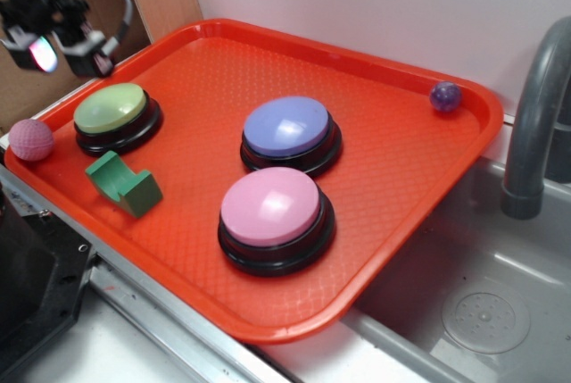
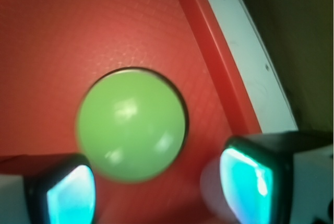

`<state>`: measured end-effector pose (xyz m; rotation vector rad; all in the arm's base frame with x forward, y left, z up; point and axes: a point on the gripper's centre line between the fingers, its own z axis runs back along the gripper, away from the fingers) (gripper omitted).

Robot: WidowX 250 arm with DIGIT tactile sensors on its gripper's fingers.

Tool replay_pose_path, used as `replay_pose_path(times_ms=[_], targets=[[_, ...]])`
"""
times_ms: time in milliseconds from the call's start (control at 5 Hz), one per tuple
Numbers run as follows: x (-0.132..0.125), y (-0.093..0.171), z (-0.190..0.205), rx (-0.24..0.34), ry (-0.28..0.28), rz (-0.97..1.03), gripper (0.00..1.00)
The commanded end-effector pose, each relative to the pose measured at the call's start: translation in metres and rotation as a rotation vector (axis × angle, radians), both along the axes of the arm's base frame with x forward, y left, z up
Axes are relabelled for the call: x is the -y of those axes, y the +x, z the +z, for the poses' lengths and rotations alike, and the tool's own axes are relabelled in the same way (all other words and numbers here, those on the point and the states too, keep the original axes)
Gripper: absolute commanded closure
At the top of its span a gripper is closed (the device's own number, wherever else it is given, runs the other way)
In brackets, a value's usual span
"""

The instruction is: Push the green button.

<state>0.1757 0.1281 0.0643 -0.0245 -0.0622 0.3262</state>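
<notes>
The green button is a pale lime dome on a black base, standing at the left end of the red tray. My gripper hangs in the air above and just left of it, at the tray's left end, not touching it. In the wrist view the green button lies straight below, just ahead of the gap between my fingers. The gripper is open, its teal pads wide apart with nothing between them.
A blue button and a pink button stand mid-tray. A dark green notched block lies just in front of the green button. A pink ball rests at the tray's left rim, a purple ball at the far right corner. A sink with a grey faucet lies to the right.
</notes>
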Motion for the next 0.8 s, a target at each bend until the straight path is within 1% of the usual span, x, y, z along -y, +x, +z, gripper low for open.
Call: replay_pose_path(times_ms=[0,200,400,600], targets=[[0.003,-0.006,-0.014,0.110,0.041,0.003,0.00],[0.006,-0.004,-0.019,0.093,0.043,-0.002,0.00],[0.005,-0.003,-0.016,0.053,0.044,-0.008,0.00],[0.004,-0.003,-0.004,0.036,0.057,-0.021,0.00]])
